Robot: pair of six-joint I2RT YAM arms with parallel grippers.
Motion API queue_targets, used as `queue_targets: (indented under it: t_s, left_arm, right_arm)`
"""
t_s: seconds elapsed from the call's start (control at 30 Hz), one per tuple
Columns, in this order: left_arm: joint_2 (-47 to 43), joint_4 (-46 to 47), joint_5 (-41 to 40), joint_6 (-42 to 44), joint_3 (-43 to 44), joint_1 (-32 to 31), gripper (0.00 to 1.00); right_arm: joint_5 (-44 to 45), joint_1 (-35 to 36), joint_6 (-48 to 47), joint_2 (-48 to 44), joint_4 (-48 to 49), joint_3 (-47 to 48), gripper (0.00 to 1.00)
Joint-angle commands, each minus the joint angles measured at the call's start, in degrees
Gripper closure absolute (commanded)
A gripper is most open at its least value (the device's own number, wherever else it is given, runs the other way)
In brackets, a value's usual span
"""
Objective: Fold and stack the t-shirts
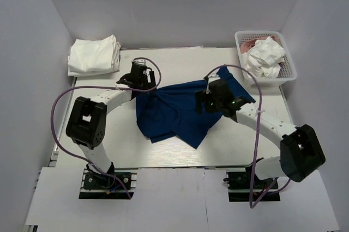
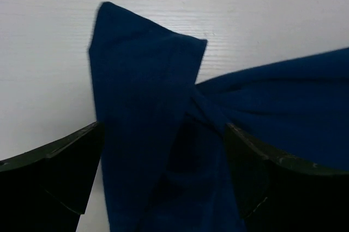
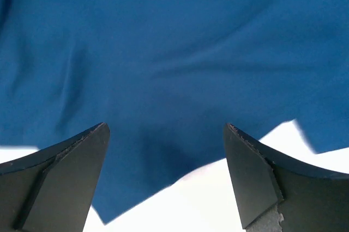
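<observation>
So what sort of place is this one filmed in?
Probably a lab robot cell, not a home: plain white walls box in a pale table, the left arm and right arm are bolted at its near edge, and a navy t-shirt and white lattice basket serve as props.

bright even overhead light, soft shadows; wrist views slightly blurred, no glare.
</observation>
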Motion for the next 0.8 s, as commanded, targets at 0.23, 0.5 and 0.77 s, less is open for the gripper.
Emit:
queue_targets:
  t_s: [0.23, 0.5, 0.77]
  left_arm:
    - [4.32, -0.96, 0.68, 0.65, 0.07, -1.2, 0.16]
    - [6.16, -2.11, -5.57, -3.57, 2.18, -0.15, 0.22]
    - [9.68, -6.14, -10.06, -5.86, 8.68, -0.14, 0.26]
  right_arm:
    - [-11.36, 15.2, 2.11, -0.48, 0.44, -11.71, 0.1]
    - [-13.05, 21.97, 1.58, 3.92, -2.28, -12.32, 0.1]
    - [-0.83, 23.82, 8.87, 6.82, -6.68, -11.97, 0.67]
